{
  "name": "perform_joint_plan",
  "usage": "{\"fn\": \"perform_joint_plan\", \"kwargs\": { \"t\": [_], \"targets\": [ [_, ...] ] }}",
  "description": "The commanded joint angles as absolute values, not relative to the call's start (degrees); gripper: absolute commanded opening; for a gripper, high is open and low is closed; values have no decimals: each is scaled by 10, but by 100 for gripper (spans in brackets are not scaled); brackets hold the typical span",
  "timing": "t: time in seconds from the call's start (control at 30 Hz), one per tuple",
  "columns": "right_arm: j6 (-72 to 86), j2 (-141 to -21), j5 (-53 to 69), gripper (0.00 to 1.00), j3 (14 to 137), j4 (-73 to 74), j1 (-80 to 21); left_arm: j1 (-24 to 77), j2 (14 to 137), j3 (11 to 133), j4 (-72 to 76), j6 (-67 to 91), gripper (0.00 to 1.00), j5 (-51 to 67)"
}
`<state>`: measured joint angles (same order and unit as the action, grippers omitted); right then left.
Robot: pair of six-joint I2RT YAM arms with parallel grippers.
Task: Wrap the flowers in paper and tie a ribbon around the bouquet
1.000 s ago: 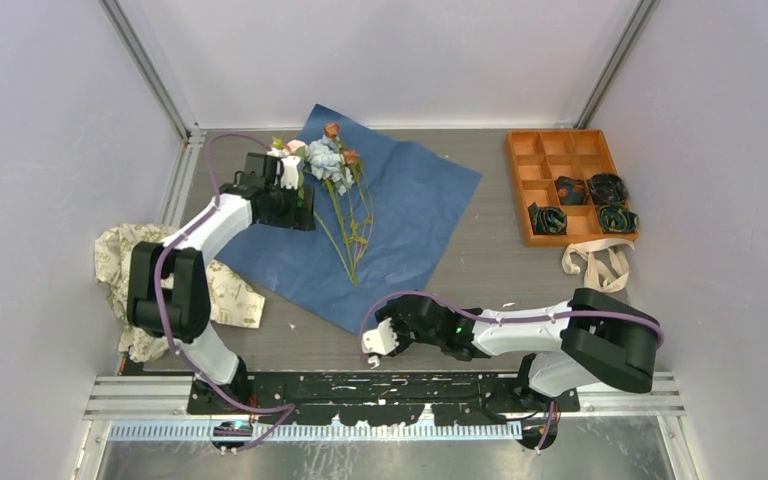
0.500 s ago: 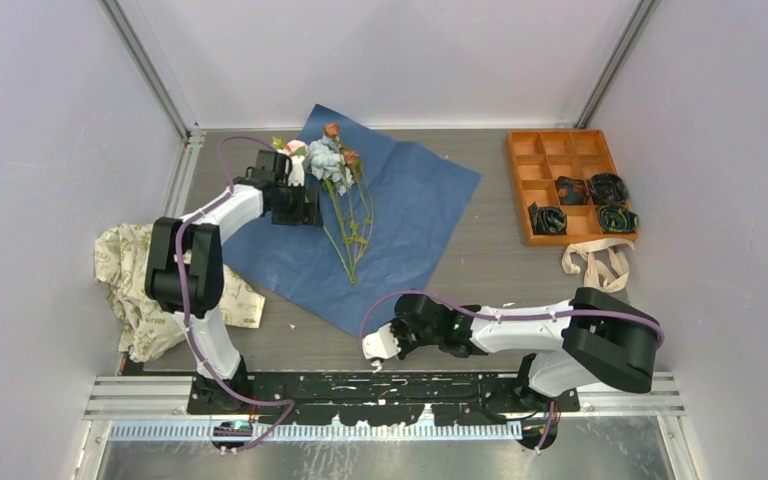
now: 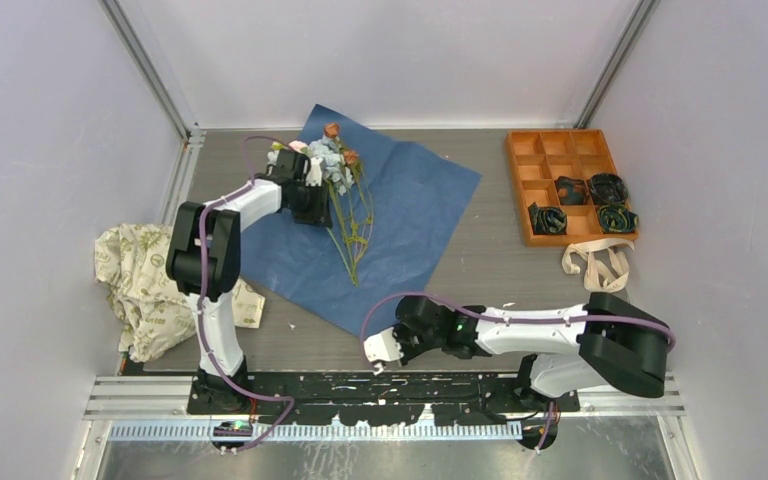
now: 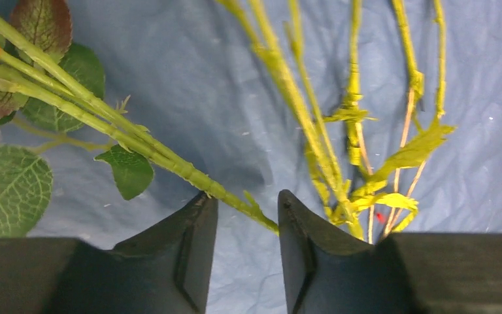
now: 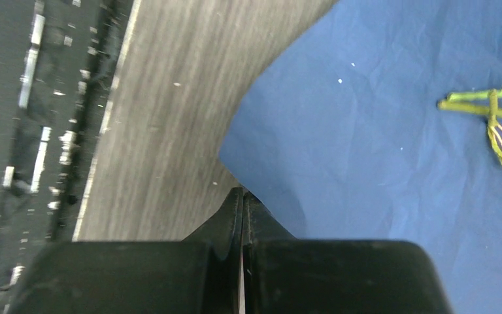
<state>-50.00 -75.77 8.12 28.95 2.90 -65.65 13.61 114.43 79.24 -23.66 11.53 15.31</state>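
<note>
The paper [image 3: 410, 200] lies flat on the table, dark blue face up. On it rest the flowers [image 3: 338, 160], blooms at the far end and thin stalks [image 4: 287, 91] running toward me. My left gripper [image 3: 318, 200] sits low over the paper at the left of the stalks. Its jaws [image 4: 245, 199] stand apart, with one green stalk crossing between the tips. My right gripper [image 3: 378, 348] is at the paper's near corner. Its tips [image 5: 243, 193] are pressed together right on the paper's edge [image 5: 379, 131]. The ribbon [image 3: 595, 265] lies loose at the right.
An orange compartment tray [image 3: 515, 180] at the back right holds small dark coils [image 3: 608, 188]. A crumpled cream cloth with green print [image 3: 145, 285] lies at the left beside the left arm. Grey walls close the table on three sides.
My left gripper has slid right along the paper to the stalks and its jaws have narrowed. My right gripper has closed at the paper's near corner.
</note>
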Motion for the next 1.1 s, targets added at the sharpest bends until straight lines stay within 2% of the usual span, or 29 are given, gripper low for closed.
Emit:
{"fn": "perform_joint_plan", "kwargs": {
  "t": [0.0,0.1,0.23,0.43,0.67,0.73,0.8,0.93,1.07],
  "targets": [
    [-460,-715,96,1,315,49,-689,160,1146,806,-212,102,37,180],
    [-445,-706,85,1,323,64,-715,166,1140,796,-212,101,31,193],
    [-426,-710,70,1,336,67,-748,177,1131,779,-214,90,29,203],
    [-390,-714,68,1,354,56,-769,184,1117,758,-215,92,28,219],
    [-354,-674,16,1,343,48,-759,194,1110,763,-221,88,33,241],
    [-302,-665,14,13,341,43,-742,197,1109,770,-227,89,38,247],
    [-258,-659,2,23,334,39,-729,198,1102,776,-237,88,49,247],
    [-194,-632,34,31,306,14,-679,198,1057,779,-281,36,66,242],
    [23,-625,70,39,311,-54,-552,199,970,753,-321,-64,80,272]
  ]
}}
